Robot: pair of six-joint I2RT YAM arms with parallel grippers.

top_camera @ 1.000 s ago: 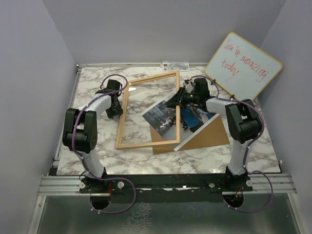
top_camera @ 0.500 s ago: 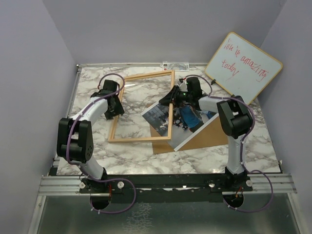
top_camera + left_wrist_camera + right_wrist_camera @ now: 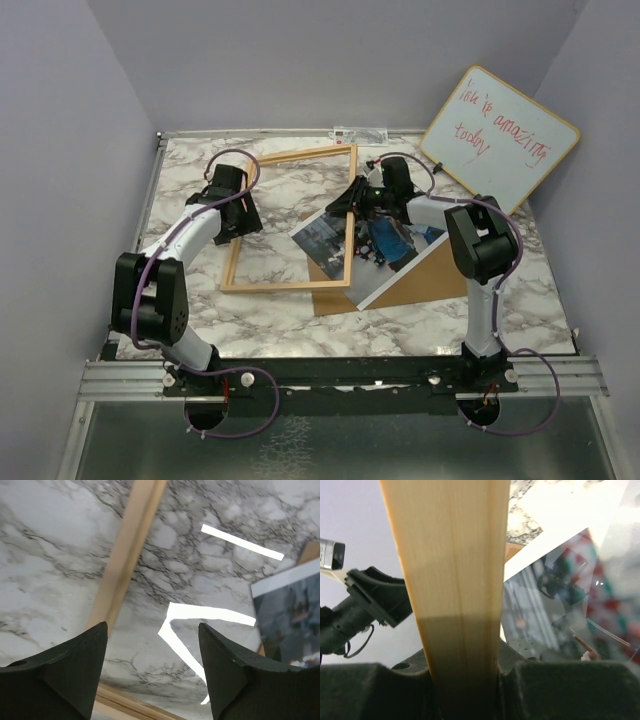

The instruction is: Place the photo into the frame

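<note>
While the right end effector (image 3: 465, 665) pinches the frame's (image 3: 285, 285) right rail, the left end effector (image 3: 152, 630) hangs wide open over the left rail, empty | photo (image 3: 392, 243): flat on table, partly under pane | handling: frame light, stiff, pane fragile, hold by the rails; photo thin, slick, take by an edge | writing: whiteboard (image 3: 500, 135), red, apparently "life is amazing today"

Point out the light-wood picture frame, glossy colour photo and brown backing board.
light-wood picture frame (image 3: 290, 285): top view, its near rail.
glossy colour photo (image 3: 386, 254): top view, its printed area.
brown backing board (image 3: 435, 282): top view, bare right part.
</note>
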